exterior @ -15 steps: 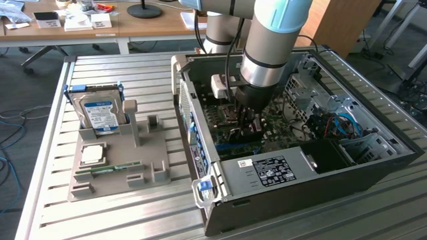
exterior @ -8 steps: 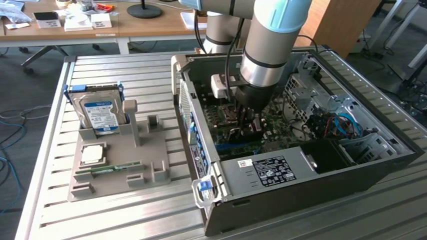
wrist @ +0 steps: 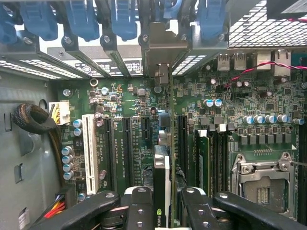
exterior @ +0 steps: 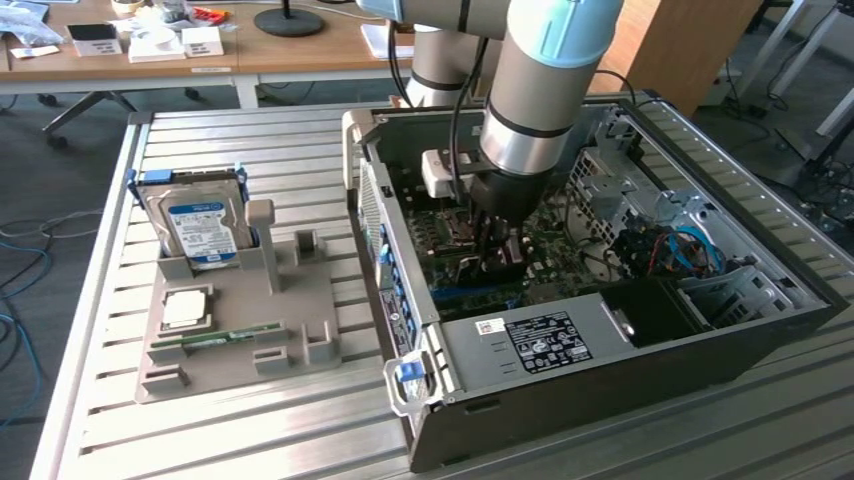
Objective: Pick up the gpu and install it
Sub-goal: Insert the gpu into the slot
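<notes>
Holding the gpu [wrist: 162, 191] edge-on between its two black fingers [wrist: 139, 211], the tool [exterior: 497, 245] hangs low inside the open computer case [exterior: 747, 330]. The fingers are closed part way, pressing the thin card from both sides.

In the wrist view the gpu sits right in the middle of the tool and points straight away from it, down at the green motherboard [wrist: 249, 96]. Its long side runs the same way as the long black slots [wrist: 125, 151] on the board. The card's line looks to sit over the space between those black slots and the next ones over, so I think it is close to the slot it must go in. I cannot tell if its bottom edge is touching a slot yet. The card's silver end plate [wrist: 163, 50] reaches up to the back wall of the case, next to the blue clips [wrist: 81, 19].

A small green and white Nvidia eye logo [wrist: 159, 212] shows on the card near the fingers. Tiny white words are printed on the board between the slots, but I cannot read them. A white slot [wrist: 88, 153] stands off to one side, and the square metal chip socket [wrist: 261, 182] to the other.

On the counter [exterior: 240, 130], well away at the exterior view's left, a grey holder [exterior: 227, 330] keeps a hard drive [exterior: 200, 230] with a blue and white label. The power box [exterior: 534, 345] in the case has a black label with small writing too tiny to read
</notes>
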Available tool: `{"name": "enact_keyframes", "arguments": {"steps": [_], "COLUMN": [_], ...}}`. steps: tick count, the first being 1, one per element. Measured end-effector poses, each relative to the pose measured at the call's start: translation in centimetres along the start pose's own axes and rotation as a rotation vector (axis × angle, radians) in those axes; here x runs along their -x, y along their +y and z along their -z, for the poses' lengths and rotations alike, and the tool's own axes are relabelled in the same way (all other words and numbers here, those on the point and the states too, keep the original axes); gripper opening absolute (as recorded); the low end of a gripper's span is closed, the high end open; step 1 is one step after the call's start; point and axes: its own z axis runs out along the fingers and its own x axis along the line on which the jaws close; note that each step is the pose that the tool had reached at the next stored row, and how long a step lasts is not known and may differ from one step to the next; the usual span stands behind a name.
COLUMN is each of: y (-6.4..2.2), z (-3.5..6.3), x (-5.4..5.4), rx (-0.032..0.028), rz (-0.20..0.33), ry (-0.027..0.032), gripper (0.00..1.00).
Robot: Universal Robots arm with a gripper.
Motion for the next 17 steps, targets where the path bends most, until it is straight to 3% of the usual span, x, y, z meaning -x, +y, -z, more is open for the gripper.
{"name": "enact_keyframes", "arguments": {"steps": [17], "y": [0.00], "z": [-0.04], "x": [0.00], "rx": [0.0007], "rz": [0.020], "ry": [-0.0001], "gripper": [0.27]}}
